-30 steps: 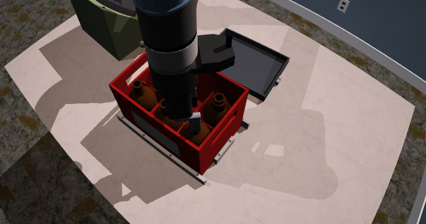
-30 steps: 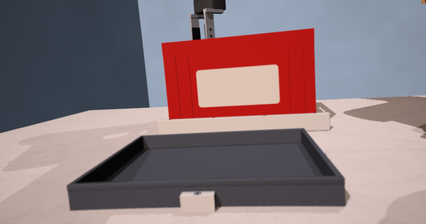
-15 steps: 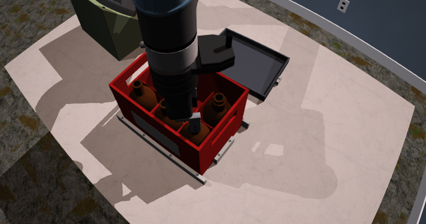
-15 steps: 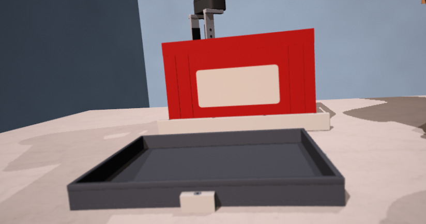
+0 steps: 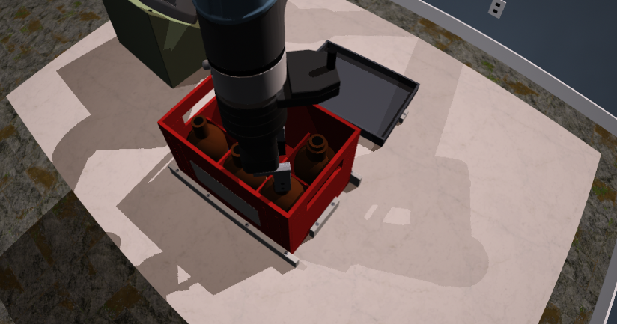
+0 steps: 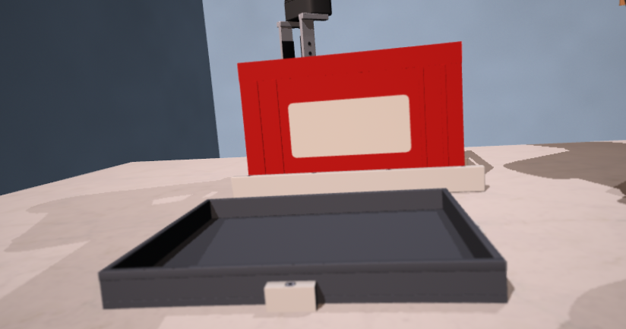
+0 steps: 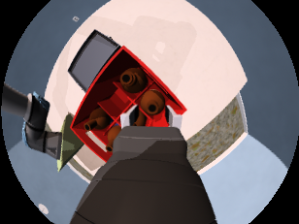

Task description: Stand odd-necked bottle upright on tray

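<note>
One two-finger tool (image 5: pixel 282 166) (image 6: pixel 296 57) (image 7: pixel 151 110), fingers wide apart, over bottles. Five brown round-shouldered bottles in one red rectangular crate (image 5: pixel 321 205) (image 6: pixel 350 79) (image 7: pixel 99 82). One dark grey rectangular tray (image 5: pixel 367 99) (image 6: pixel 324 238) (image 7: pixel 90 59), zero bottles on it.

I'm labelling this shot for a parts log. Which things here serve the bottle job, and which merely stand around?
For the job:
- red crate
- brown bottles
- dark tray
- end effector, open

Not for the job:
- green block
- wall socket
</note>
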Controlling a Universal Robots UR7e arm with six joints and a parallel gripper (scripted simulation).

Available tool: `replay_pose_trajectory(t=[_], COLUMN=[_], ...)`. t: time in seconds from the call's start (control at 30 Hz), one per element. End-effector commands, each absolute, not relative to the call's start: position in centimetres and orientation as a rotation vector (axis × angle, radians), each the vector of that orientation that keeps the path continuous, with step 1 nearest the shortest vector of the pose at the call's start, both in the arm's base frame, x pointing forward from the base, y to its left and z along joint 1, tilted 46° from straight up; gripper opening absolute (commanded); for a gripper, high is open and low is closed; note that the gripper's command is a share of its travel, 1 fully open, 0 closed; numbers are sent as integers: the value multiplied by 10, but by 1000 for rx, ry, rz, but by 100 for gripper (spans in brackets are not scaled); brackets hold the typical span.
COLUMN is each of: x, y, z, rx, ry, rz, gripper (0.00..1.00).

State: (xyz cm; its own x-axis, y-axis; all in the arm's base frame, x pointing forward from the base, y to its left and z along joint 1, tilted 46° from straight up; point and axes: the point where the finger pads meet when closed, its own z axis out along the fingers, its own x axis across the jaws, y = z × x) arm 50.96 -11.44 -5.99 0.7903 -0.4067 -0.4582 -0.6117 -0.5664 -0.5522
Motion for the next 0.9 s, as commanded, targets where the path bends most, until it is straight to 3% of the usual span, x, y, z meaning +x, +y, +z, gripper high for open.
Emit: replay_pose_trajectory(t=[0.0,0.87], x=[510,510], y=[-115,-113], z=[-60,-61], rx=[-2249,-2249], ry=[751,751], rz=[361,361], gripper=[100,100])
